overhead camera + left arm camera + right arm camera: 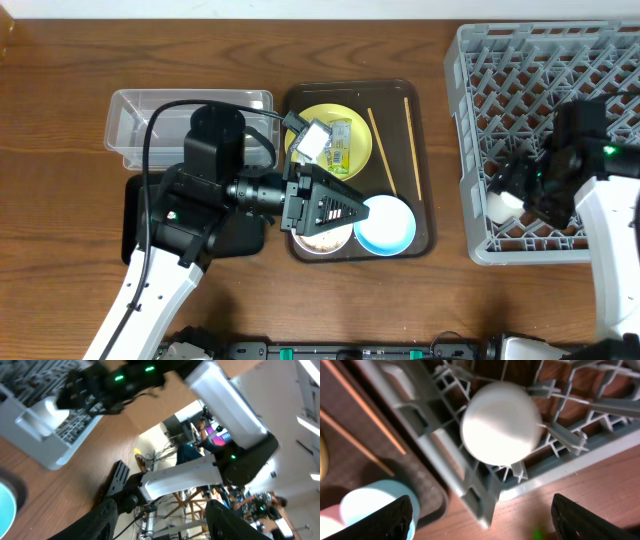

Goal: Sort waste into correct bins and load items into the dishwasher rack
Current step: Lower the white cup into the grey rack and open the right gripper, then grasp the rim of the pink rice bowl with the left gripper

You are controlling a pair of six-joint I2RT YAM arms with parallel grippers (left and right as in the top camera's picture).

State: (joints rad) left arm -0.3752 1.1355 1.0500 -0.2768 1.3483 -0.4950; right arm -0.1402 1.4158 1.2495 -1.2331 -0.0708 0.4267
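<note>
my right gripper (482, 505) hangs spread wide over the near corner of the grey dishwasher rack (466, 140), pinching nothing. the small white bowl (500, 422) sits upside down on the rack's lattice just beyond my fingertips, free of both fingers, so i judge that item loaded.

my left gripper (345, 208) is also spread and empty; its wrist view shows only open air between the two fingers. it hovers over the near half of the dark brown serving tray (422, 190), pointing toward my right.

what is left lies on that tray, so the left arm is much the nearer one; the right is well apart at the rack. the yellow plate (358, 125) sits on the far side of my left gripper, with the crumpled white paper (311, 140) and the green printed wrapper (341, 145) lying on it, touching each other. the light-blue bowl (386, 226) is just beside the left fingertips, to their right. the two chopsticks (381, 150) lie with their long axes running near to far, right of the plate.

the clear tub (150, 115) and the black tray (133, 215) are on the left of the serving tray, behind the left wrist. i judge the paper calls for a short reach away from me, then a carry back leftward.
</note>
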